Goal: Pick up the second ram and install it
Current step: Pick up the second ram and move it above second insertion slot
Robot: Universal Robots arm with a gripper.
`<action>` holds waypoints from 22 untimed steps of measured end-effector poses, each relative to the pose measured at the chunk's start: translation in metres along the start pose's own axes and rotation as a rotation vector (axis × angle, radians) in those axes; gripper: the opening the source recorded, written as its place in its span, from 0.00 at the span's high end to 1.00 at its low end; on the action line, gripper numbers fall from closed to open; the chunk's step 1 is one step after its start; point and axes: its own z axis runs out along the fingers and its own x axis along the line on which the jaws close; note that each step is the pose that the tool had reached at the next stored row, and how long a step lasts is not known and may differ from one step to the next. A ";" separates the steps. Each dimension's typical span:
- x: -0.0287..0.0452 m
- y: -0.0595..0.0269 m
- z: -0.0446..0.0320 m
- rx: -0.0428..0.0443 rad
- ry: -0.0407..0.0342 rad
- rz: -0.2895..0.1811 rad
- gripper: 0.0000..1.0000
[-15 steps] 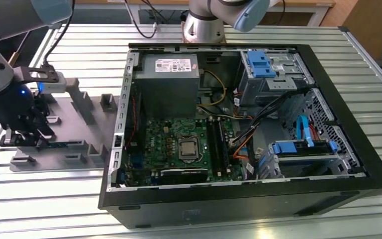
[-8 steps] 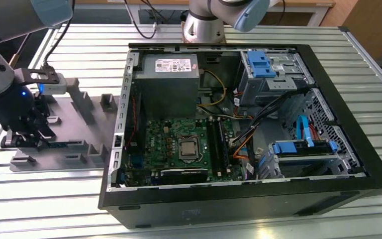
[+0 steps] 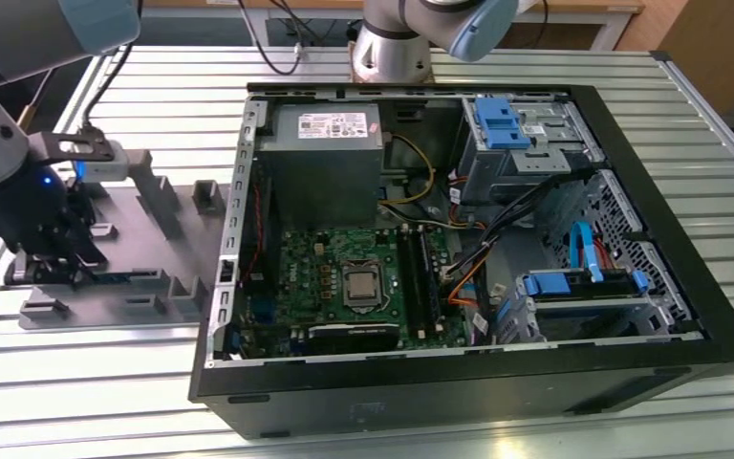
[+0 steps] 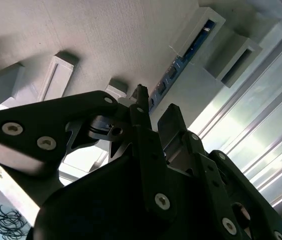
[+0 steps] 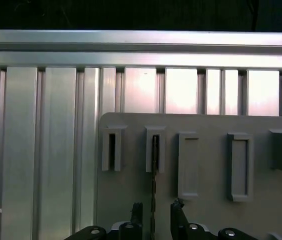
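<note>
Ribbed aluminium table (image 3: 87,382) under everything, for context. The black two-finger gripper (image 5: 156,214) is down low over a flat grey plastic holder plate (image 5: 206,165) with raised rectangular slots. Its jaws are spread, one on each side of the second ram (image 5: 154,170), a thin blue circuit-board stick standing on edge in one of those slots.

In the first wrist view there's a sliver of daylight between the stick and each fingertip (image 5: 137,210), so it looks like it's straddling the ram, not pinching it. The second wrist view matches: the blue edge with dark chips runs out of the slot and passes between the two black fingers.

In the exterior view the holder plate sits on the table at the exterior view's left, with the arm over its near corner. Just beside it, toward the exterior view's right, is an open black computer case (image 3: 469,382) lying on its side. Inside are a green motherboard (image 3: 329,258), a grey metal power supply box (image 3: 322,158) and blue plastic drive brackets (image 3: 501,124).
</note>
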 end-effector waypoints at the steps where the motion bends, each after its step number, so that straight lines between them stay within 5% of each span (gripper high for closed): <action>1: 0.0001 0.0002 0.0010 0.0000 0.0000 0.000 0.64; 10: 0.0000 0.0031 0.0107 -0.0001 0.0000 0.000 0.64; 22: 0.0000 0.0042 0.0137 -0.0002 0.0001 0.000 0.73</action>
